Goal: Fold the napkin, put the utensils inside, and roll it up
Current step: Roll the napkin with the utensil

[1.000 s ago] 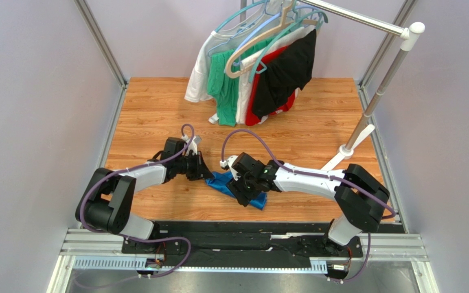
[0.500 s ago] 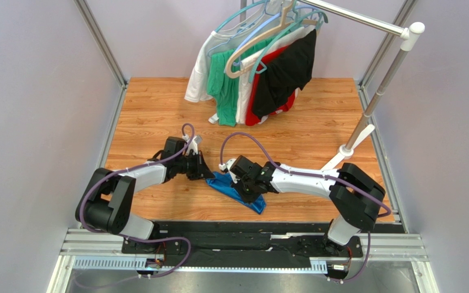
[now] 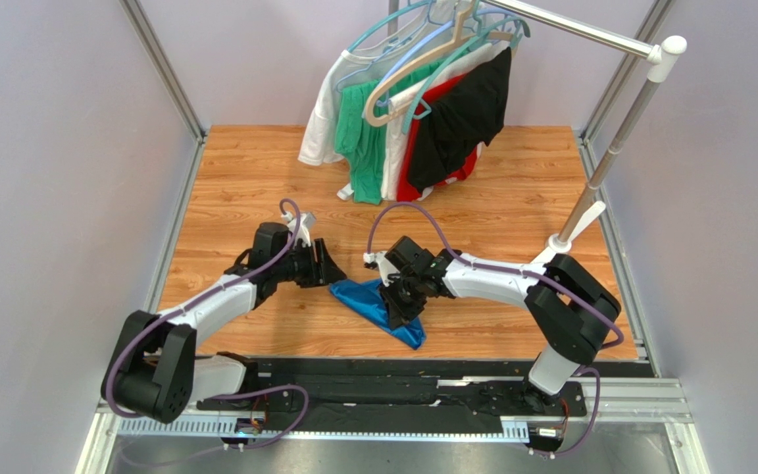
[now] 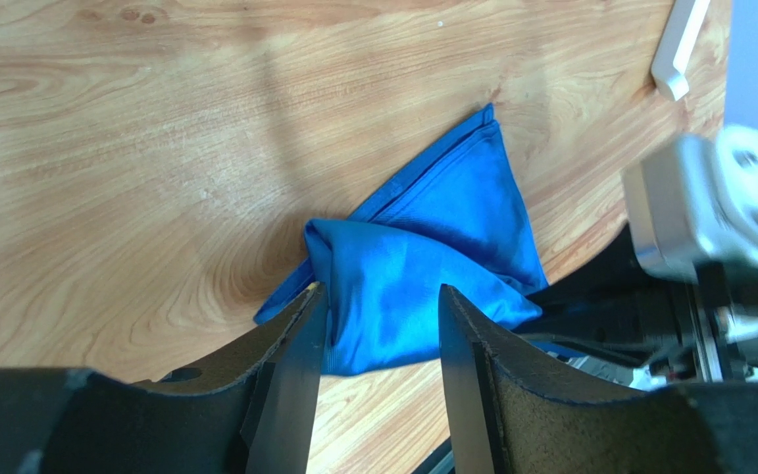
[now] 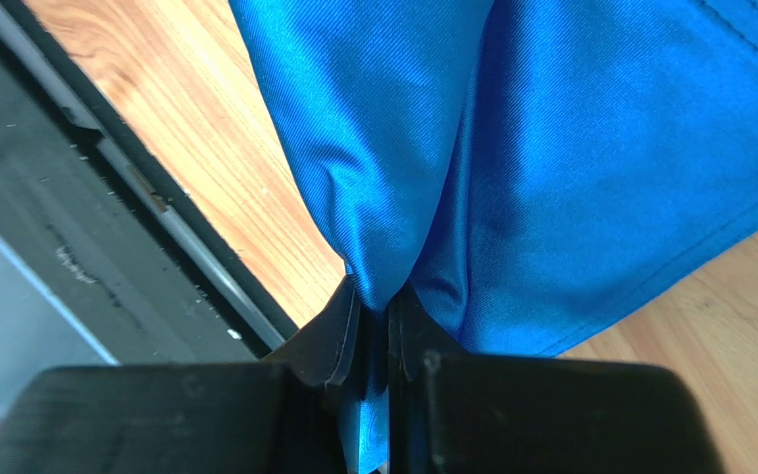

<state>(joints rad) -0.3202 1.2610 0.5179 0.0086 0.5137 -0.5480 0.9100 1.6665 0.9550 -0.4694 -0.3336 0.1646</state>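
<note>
Napkin (image 3: 378, 304) lies on the table (image 3: 245, 178), bunched into a rough blue triangle, 1 layer folded over another. A hemmed edge shows along its far side in the left wrist view.

Right gripper (image 3: 400, 306) sits on top of the napkin's right half. Its 2 fingers (image 5: 338, 331) are clamped together on a pinched ridge of napkin, and the cloth fans out from the pinch in 2 shiny folds.

Left gripper (image 3: 336, 275) is just off the napkin's left corner, pointing at it. Its jaws stand apart. In the left wrist view the napkin's rounded fold shows in the gap between the fingers (image 4: 299, 365). Can't tell if either finger touches the cloth.

The black base strip (image 3: 353, 367) runs just beyond the napkin's near tip.

Garments (image 3: 442, 123) in white, green, red and black hang well beyond the napkin's far side. They are on hangers (image 3: 403, 59) under a rail (image 3: 591, 35). The rail's post (image 3: 610, 148) comes down to the right of the napkin, and its white foot (image 3: 551, 252) rests on the table.

A purple cable (image 3: 403, 209) loops over the right arm just past the napkin.
</note>
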